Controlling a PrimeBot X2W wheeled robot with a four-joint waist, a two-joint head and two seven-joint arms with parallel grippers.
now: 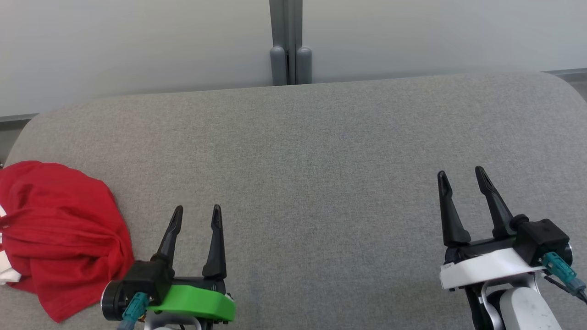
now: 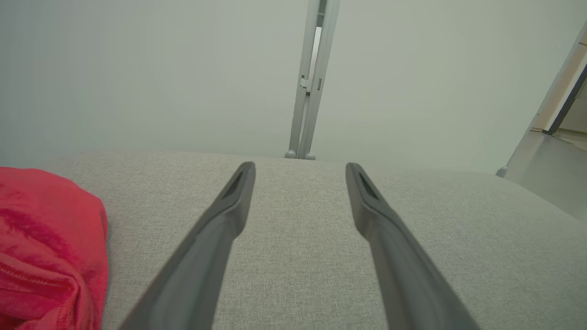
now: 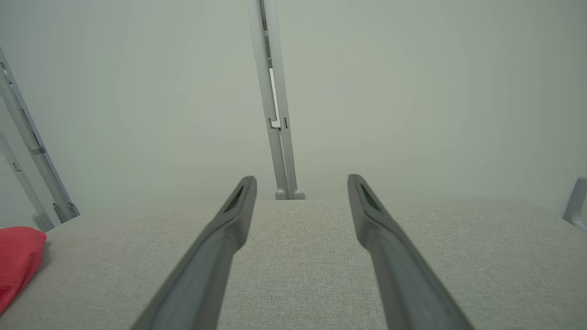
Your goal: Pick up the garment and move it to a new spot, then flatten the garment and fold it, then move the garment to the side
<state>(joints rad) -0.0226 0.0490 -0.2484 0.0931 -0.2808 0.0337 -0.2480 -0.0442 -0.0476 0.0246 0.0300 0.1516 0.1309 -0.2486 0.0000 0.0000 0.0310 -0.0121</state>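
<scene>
Left gripper, green collar at the wrist: spread wide, pinching nothing, poised low over the broad grey woven fabric surface, tips aimed at the far edge. Right gripper, white at the wrist: same story, wide apart and empty, well off to the right. And over on the left, just beside the left gripper's dark fingers, the crumpled red cloth garment, heaped in a loose bundle at the surface's left edge, lying clear of both grippers. Scrap of white peeking out at its left side; cannot tell what. Seen from the left wrist, close by at lower left; from the right wrist, well away at the left edge. Behind it all, pale plain wall, grey upright post dead centre past the far edge.
</scene>
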